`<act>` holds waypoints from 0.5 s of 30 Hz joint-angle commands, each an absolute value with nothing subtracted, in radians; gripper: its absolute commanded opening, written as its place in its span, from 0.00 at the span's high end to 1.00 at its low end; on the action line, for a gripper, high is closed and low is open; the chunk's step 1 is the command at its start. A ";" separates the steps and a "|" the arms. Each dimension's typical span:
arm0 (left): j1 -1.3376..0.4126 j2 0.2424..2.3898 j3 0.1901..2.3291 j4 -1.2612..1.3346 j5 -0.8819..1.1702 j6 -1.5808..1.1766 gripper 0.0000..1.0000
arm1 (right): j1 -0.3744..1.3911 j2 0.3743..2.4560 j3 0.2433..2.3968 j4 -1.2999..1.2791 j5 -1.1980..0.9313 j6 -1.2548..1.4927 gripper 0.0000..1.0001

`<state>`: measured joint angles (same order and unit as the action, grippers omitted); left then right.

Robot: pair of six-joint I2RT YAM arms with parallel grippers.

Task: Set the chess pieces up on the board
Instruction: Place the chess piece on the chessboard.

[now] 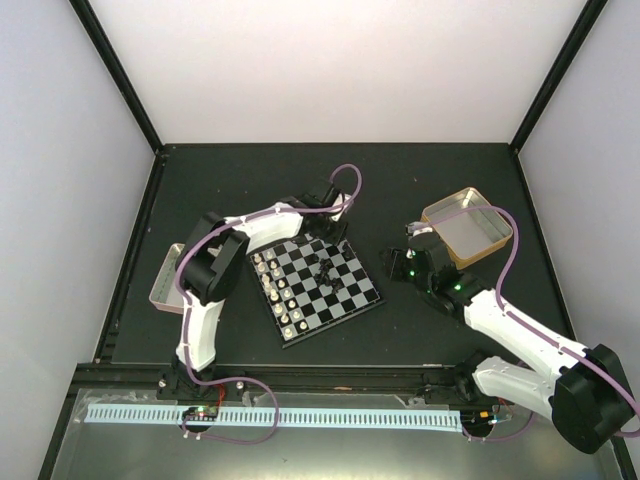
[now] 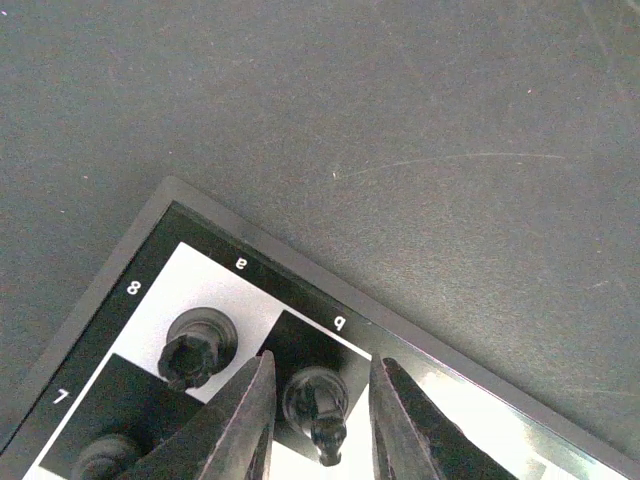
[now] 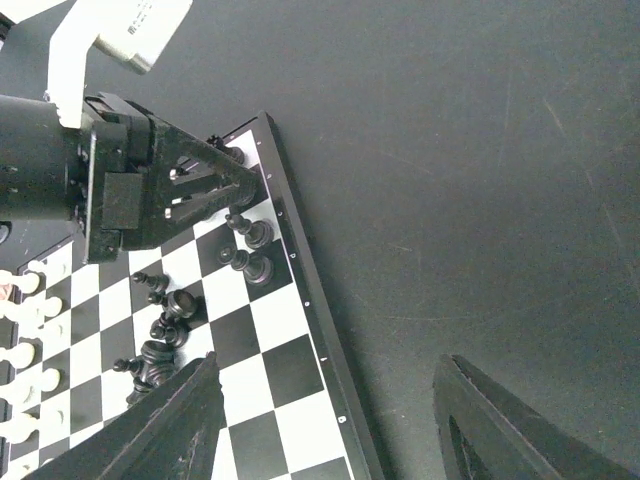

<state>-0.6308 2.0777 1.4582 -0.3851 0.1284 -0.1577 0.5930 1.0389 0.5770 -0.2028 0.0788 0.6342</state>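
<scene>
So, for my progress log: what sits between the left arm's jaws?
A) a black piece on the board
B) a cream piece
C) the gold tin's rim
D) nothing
A: the left wrist view shows the left jaws open either side of a black piece on the board.

Soft even light, sharp views, faint glare on the board (image 2: 215,275).

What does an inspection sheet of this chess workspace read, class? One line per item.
Surface: dark table, lightly scratched.
Job's things: board tilted; cream-white pieces lined along its left edge; black pieces clustered mid-board, some at the far corner.
Clutter: gold tin right; tray left.
Grippers: left gripper open, straddling a black piece; right gripper open, beside the board.
Cables: purple cables loop near board and tin.
Surroundings: white walls, black frame.
</scene>
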 commanded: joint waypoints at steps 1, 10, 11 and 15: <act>-0.640 1.992 1.478 -0.419 0.154 -0.180 0.72 | 0.588 1.031 0.579 -0.185 0.073 0.634 0.42; -0.619 1.763 1.423 -0.481 0.223 -0.226 0.65 | 0.588 1.086 0.677 -0.285 0.017 0.582 0.42; -0.617 1.736 1.408 -0.482 0.223 -0.232 0.65 | 0.587 1.107 0.692 -0.299 0.002 0.569 0.42; -0.607 1.609 1.318 -0.458 0.221 -0.271 0.63 | 0.588 1.180 0.756 -0.344 -0.076 0.504 0.43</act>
<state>-0.6209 1.7069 1.3907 -0.4522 0.1951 -0.2226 0.5930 1.1324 0.6964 -0.2886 0.0128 0.5804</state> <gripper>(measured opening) 0.363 0.579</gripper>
